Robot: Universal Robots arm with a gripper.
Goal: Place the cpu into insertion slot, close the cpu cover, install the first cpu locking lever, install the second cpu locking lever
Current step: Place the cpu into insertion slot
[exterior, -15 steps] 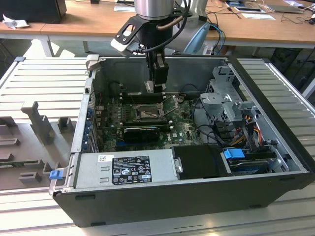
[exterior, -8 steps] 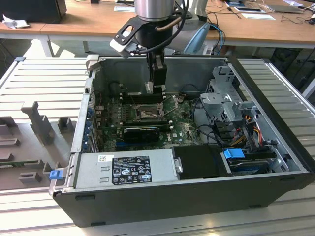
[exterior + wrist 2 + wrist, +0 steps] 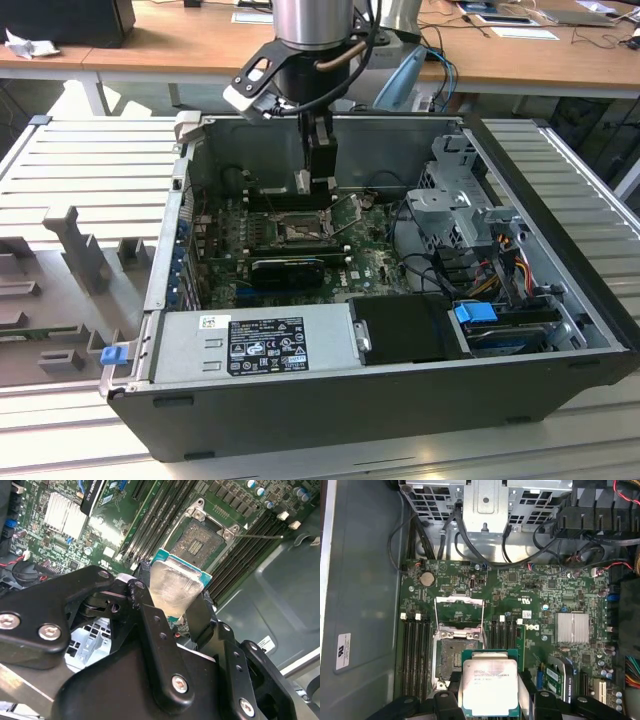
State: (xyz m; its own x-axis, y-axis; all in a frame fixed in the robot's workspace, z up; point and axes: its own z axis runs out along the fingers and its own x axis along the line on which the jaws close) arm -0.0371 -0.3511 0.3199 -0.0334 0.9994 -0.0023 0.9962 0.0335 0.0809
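Observation:
My gripper [image 3: 174, 587] is shut on the cpu [image 3: 176, 582], a flat square chip with a pale metal face and a green edge, pinched by two opposite sides between the black fingers [image 3: 150, 615]. In the first wrist view the cpu [image 3: 490, 685] hangs above the board, beside the insertion slot [image 3: 454, 656] and overlapping its corner. The insertion slot [image 3: 197, 540] lies uncovered, its dull contact field showing. The cpu cover [image 3: 459, 599], a thin silvery frame, stands swung back off the slot. In the exterior view the gripper [image 3: 320, 185] hangs inside the case just above the slot [image 3: 300, 232].
Long black memory slots [image 3: 415, 650] flank the socket on both sides. A finned heat sink [image 3: 572, 627], a drive cage [image 3: 485, 500] with cables, a black graphics card [image 3: 290, 268] and the power supply [image 3: 260, 345] crowd the case. The case walls [image 3: 540, 180] ring the board.

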